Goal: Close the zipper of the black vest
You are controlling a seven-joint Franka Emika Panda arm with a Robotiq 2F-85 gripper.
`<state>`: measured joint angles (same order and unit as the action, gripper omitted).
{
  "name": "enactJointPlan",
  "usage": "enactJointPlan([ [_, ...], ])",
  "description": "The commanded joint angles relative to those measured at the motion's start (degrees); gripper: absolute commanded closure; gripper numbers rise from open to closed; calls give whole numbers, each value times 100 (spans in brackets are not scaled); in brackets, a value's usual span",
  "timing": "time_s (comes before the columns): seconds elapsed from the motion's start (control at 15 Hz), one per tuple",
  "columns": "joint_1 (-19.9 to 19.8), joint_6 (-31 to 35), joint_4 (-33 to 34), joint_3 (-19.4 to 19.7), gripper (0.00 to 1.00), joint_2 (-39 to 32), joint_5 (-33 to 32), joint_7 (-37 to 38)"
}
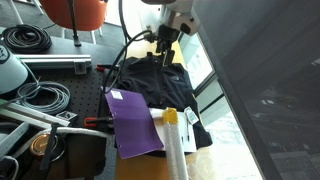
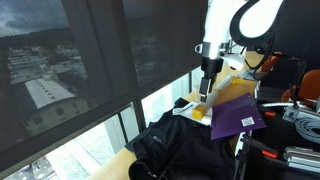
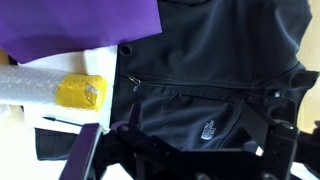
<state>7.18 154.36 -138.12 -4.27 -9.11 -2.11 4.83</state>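
Wrist view: gripper (image 3: 185,140) spread wide, empty, poised above black vest (image 3: 215,70), presumably seeking its zipper; purple sheet (image 3: 80,25) at 11 o'clock.

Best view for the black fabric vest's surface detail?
Wrist view: the black fabric vest fills most of the frame, showing a seam line and small logo. In both exterior views the vest is spread out but appears smaller.
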Motion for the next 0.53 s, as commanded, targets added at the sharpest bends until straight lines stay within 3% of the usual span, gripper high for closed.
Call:
enactJointPlan([
  [0.0,-48,277,887,88,0,-1176,-20,85],
  [0.47,129,276,2374,370,0,-2935,-91,153],
])
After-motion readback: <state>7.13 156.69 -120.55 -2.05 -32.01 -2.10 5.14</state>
